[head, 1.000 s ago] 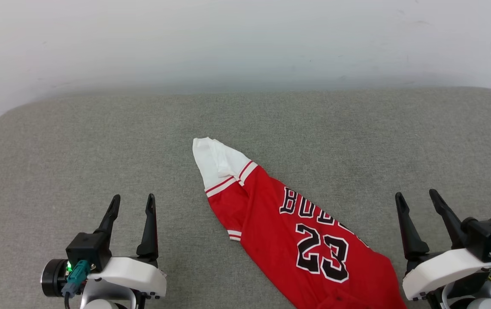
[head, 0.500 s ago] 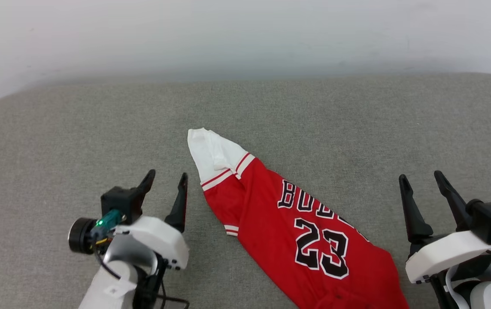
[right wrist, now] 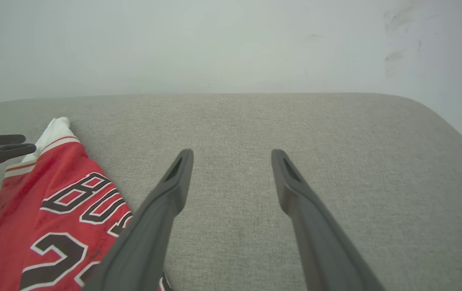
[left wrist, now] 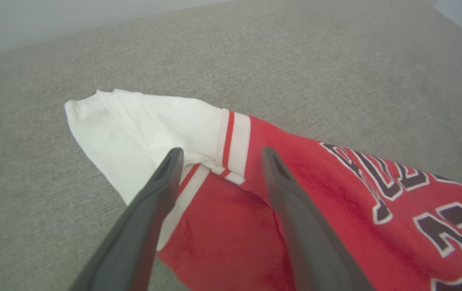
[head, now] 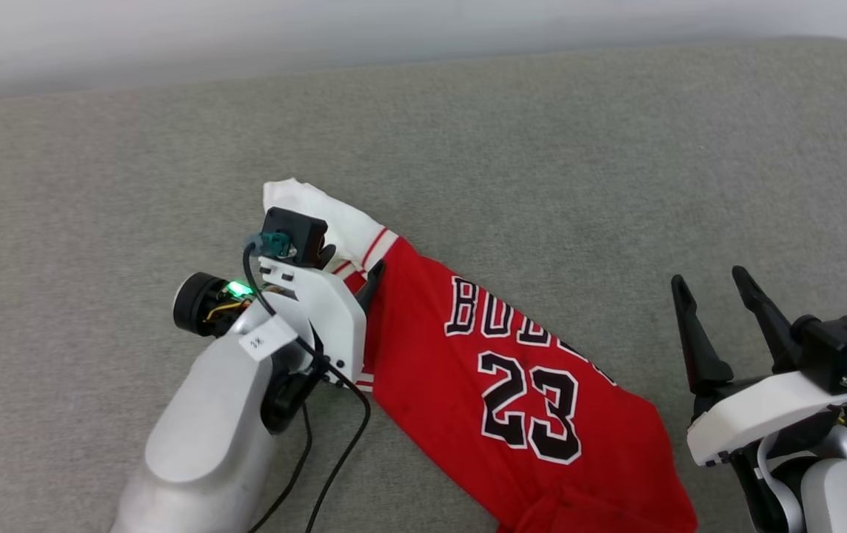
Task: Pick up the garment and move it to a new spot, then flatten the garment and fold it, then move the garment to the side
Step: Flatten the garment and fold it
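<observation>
Picking up is, I judge, the step in hand, and no grasp has been made yet. At the left, the left gripper [left wrist: 219, 152] hangs over the far end of the garment [head: 512, 370], jaws spread wide and holding nothing; one finger is above the white sleeve [left wrist: 134, 117], the other above the red body, with the red-striped band [left wrist: 231, 137] between them; whether the tips touch the cloth I cannot tell. The garment lies as a long bunched strip running from far left to near right, lettering and number face up. The next move probably calls for lowering and pinching a fold at the band before lifting. At the right, the right gripper [head: 708, 275] is just beside the shirt's near end, over bare fabric, equally wide open and empty; it may be needed for that end. The surface is a grey woven cushion [head: 98, 148] with rounded corners; behind its far edge is a pale wall [right wrist: 215, 40], scuffed toward the right.
</observation>
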